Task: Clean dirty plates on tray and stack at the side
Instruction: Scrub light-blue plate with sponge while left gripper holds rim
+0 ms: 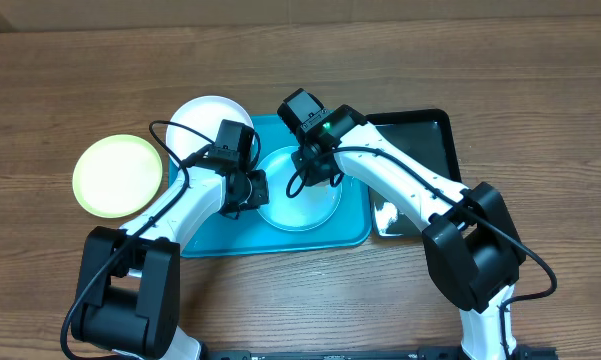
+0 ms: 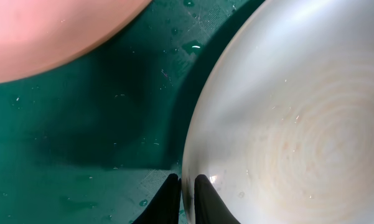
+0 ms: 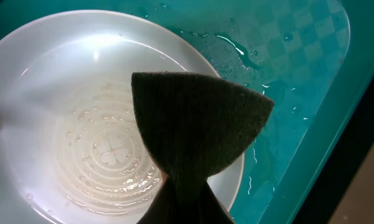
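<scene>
Wood-grain counter (image 1: 540,60) fills the overhead view, with the tray (image 1: 352,236) near its middle and a black tray (image 1: 420,130) touching it on the side toward the right edge. The light-blue plate (image 1: 302,205) lies in the tray with both arms over it: the left pincer (image 1: 252,190) is at its rim and the right pincer (image 1: 316,168) is above its far side. The white plate (image 1: 202,118) overlaps the tray's far-left corner. The lime-green plate (image 1: 118,177) rests alone on the counter toward the left edge and looks clean, so I judge it finished.

From the left wrist, the pincer is nipped narrow on the light-blue plate's rim, steadying it on the wet tray.

From the right wrist, a dark scouring pad (image 3: 199,137) is clamped in the pincer and hangs over the plate's wet bowl, where a faint clover pattern shows at the centre.

By my reckoning the work is partway: one plate is set aside and one is under the pad. I cannot tell whether the white one is cleaned, and no stack exists yet.
</scene>
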Available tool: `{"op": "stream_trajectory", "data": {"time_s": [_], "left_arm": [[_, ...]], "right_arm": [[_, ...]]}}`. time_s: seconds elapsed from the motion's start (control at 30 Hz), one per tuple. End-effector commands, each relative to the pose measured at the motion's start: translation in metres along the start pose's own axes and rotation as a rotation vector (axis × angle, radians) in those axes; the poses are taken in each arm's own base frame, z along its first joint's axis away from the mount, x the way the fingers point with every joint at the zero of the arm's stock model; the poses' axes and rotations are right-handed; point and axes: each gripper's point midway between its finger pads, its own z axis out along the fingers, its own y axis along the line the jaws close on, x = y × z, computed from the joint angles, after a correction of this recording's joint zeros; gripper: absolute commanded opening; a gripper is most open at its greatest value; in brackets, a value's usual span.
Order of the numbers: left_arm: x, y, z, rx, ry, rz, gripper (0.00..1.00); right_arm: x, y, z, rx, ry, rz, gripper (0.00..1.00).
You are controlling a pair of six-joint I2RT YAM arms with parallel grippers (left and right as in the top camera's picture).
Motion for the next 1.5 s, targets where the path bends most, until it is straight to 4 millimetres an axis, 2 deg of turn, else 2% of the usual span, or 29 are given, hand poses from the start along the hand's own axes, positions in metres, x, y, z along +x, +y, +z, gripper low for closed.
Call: {"op": "stream_trajectory", "data": {"time_s": [0.0,0.17,0.37,0.53,0.7,0.97,1.07,1.2,1.27,1.37,1.47], "left_arm": [[0.006,0.002,0.005,-0.012,0.016,0.000,0.12],[0.006,0.002,0.005,-0.011,0.016,0.000,0.12],[0.006,0.002,0.005,-0.012,0.016,0.001,0.11],[0.005,0.002,0.005,-0.011,0.015,0.001,0.10],[0.005,0.001,0.005,-0.010,0.012,0.001,0.10],[0.004,0.001,0.005,-0.010,0.011,0.001,0.10],[0.004,0.001,0.005,-0.010,0.011,0.001,0.10],[0.004,0.001,0.005,-0.010,0.011,0.001,0.11],[0.004,0.001,0.005,-0.010,0.011,0.002,0.11],[0.004,0.001,0.005,-0.010,0.011,0.002,0.11],[0.004,0.001,0.005,-0.010,0.011,0.002,0.12]], "right_arm": [[0.006,-0.007,0.010,0.023,0.014,0.001,0.04],[0.014,-0.009,0.029,0.025,0.007,0.005,0.04],[0.023,-0.026,0.054,0.057,-0.014,0.099,0.04],[0.037,-0.002,0.061,-0.149,0.050,0.123,0.04],[0.035,0.015,0.057,-0.260,0.056,0.125,0.04],[0.038,0.065,0.040,-0.514,0.084,0.087,0.04],[0.031,0.075,0.029,-0.599,0.078,0.086,0.04],[0.001,0.069,-0.004,-0.703,0.032,0.115,0.04],[-0.015,0.057,-0.024,-0.718,0.011,0.139,0.04],[-0.024,0.038,-0.045,-0.702,-0.014,0.130,0.04],[-0.021,0.018,-0.048,-0.659,-0.005,0.146,0.04]]}}
